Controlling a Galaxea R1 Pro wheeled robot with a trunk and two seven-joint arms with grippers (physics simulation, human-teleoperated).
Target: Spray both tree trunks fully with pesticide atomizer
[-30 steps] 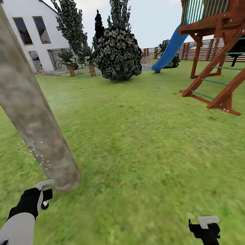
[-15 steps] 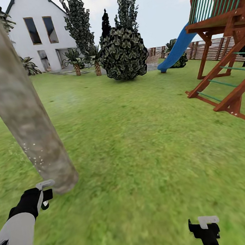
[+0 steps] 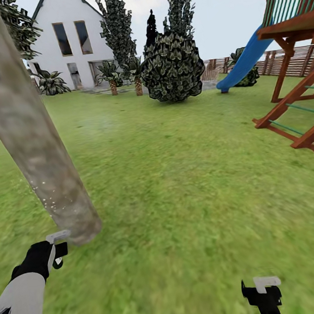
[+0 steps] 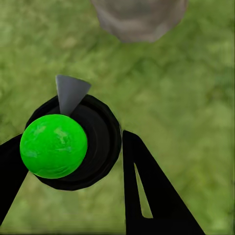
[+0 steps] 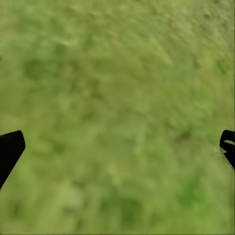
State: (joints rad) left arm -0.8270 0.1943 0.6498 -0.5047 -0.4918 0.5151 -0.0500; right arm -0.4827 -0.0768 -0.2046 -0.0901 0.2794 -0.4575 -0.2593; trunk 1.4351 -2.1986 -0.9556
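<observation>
The trunk (image 3: 34,141) is pale grey-brown, mottled, with white specks low on its bark. The lawn (image 3: 187,173) is patchy green and yellow-green. The left gripper (image 3: 57,245) is black with a pale grey piece on top, on a white-sleeved arm. Between its black fingers (image 4: 147,196) sits the atomizer (image 4: 73,144): black body, bright green ball, grey nozzle. The right gripper (image 3: 263,293) is black and pale grey. The house (image 3: 68,45) is white, the slide (image 3: 244,63) blue, the play frame (image 3: 297,65) red-brown with green rungs, the bush (image 3: 171,66) dark green.
</observation>
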